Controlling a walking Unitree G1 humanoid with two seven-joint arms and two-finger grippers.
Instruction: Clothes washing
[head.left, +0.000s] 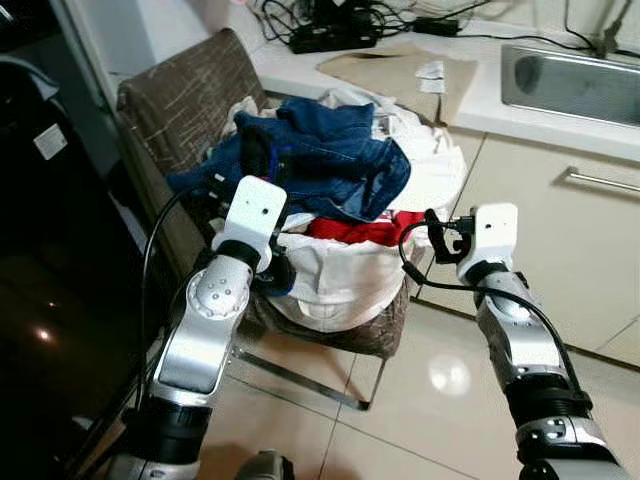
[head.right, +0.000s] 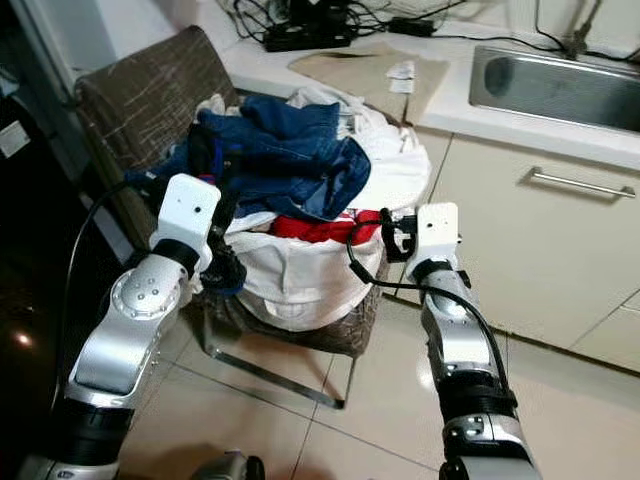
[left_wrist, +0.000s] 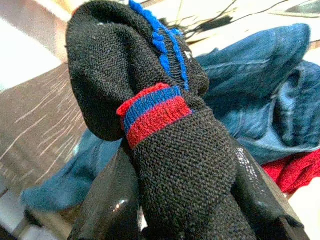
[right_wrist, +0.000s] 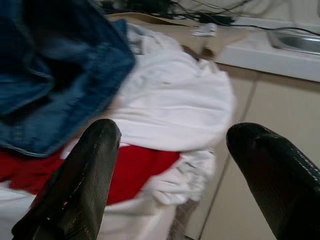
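A heap of laundry sits on a brown chair (head.left: 185, 95): blue jeans (head.left: 330, 155) on top, white cloth (head.left: 430, 165) to the right, a red garment (head.left: 350, 228) under the jeans. My left gripper (head.left: 258, 155) is raised at the left side of the heap, shut on a black sock (left_wrist: 165, 130) with red and blue bands. My right gripper (head.left: 437, 235) hovers open at the right side of the heap, level with the red garment (right_wrist: 135, 167), its fingers (right_wrist: 85, 185) apart with nothing between them.
A white counter (head.left: 480, 105) runs behind the chair with a steel sink (head.left: 575, 85), a beige cloth (head.left: 400, 70) and tangled cables (head.left: 330, 25). Cabinet fronts with a bar handle (head.left: 600, 180) stand at the right. A dark appliance (head.left: 50, 300) is on the left. Tiled floor (head.left: 430, 400) lies below.
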